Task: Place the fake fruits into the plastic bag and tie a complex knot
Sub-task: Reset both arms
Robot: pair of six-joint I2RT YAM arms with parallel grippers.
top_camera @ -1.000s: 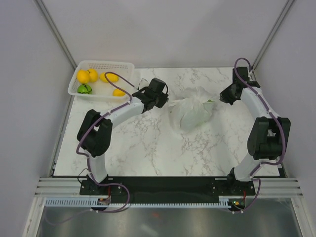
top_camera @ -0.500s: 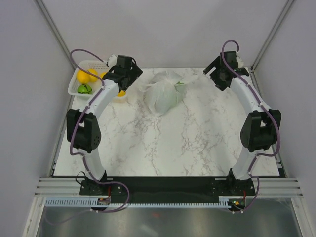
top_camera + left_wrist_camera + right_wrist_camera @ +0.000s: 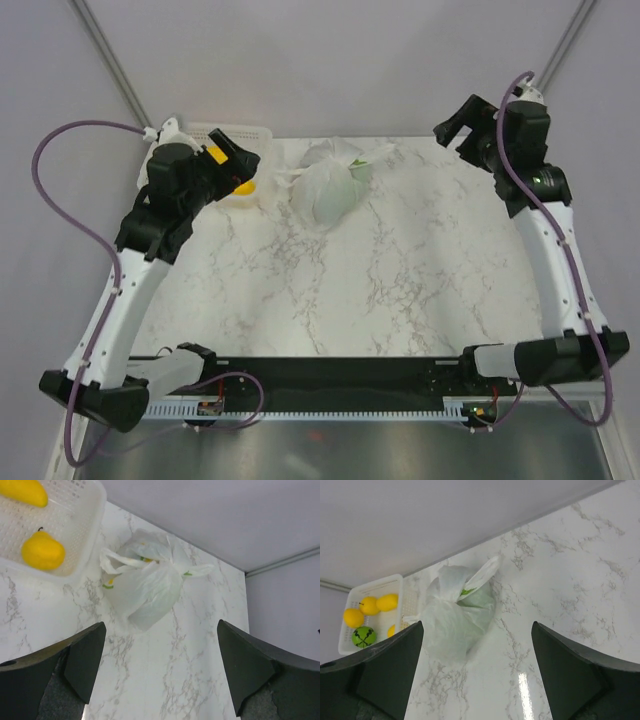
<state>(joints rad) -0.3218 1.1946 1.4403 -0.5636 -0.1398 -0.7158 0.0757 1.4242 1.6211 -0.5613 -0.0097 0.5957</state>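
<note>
Both arms lifted and swung outward since half a second ago; plastic bag [image 3: 325,188] unmoved.

Top view. Left gripper [image 3: 240,168]: raised at 10 o'clock over the basket [image 3: 250,133], jaws apart, empty. Right gripper [image 3: 457,122]: raised at 1 o'clock, jaws apart, empty. Bag: on the table [image 3: 400,290] at 12 o'clock near the far edge, just beside the basket, well apart from both grippers; a rounded, filled white bundle. Two yellow pieces of the fake fruits [image 3: 242,186] show in the basket.

Left wrist view. Fingers [image 3: 82,660] spread wide, nothing between. Bag at 12 o'clock: crinkled, translucent, bulging. Handle loops [image 3: 117,561] splayed toward 9 and 3 o'clock; whether knotted, cannot tell. Two yellow fruits in the basket at 10 o'clock.

Right wrist view. Fingers spread wide, nothing held. Bag at 12 o'clock, one loop pointing to 1 o'clock, green print at its mouth. Basket at 9 o'clock: four yellow fruits, one green fruit [image 3: 364,636] with black markings.
</note>
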